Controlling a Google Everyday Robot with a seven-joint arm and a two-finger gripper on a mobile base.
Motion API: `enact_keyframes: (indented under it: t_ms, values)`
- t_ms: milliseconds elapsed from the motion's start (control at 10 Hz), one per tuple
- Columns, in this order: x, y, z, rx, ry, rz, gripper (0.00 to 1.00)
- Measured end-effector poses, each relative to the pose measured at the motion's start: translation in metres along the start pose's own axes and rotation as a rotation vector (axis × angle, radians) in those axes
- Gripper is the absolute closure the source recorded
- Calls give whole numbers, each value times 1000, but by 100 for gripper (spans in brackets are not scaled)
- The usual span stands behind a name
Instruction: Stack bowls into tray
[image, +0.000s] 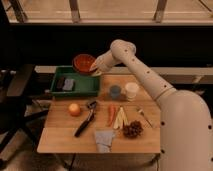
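Gripper (95, 69) holds red-orange bowl (83, 63) above green tray (76, 91) on wooden table (60, 136).

One round red-orange bowl (83, 63) hangs over the far right corner of one rectangular green plastic tray (82, 90), with one gripper (95, 70) at the bowl's right edge. Two flat dark pads (65, 83) lie side by side in the tray's left part. On the wooden surface (60, 135) stand two small round cups, one blue (115, 91) and one white (131, 91), to the right of the tray. Nearer lie one orange ball-shaped fruit (74, 109), one black-handled utensil (85, 121), one carrot (111, 114), one grey cloth (104, 139) and one dark grape bunch (133, 129).
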Motion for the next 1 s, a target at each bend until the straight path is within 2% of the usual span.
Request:
enact_keyframes:
  t_ms: [700, 900, 1000]
  values:
    - [1, 2, 3, -3, -6, 5, 100]
    - [-1, 12, 28, -14, -34, 11, 100]
    - [1, 23, 49, -19, -50, 18, 100]
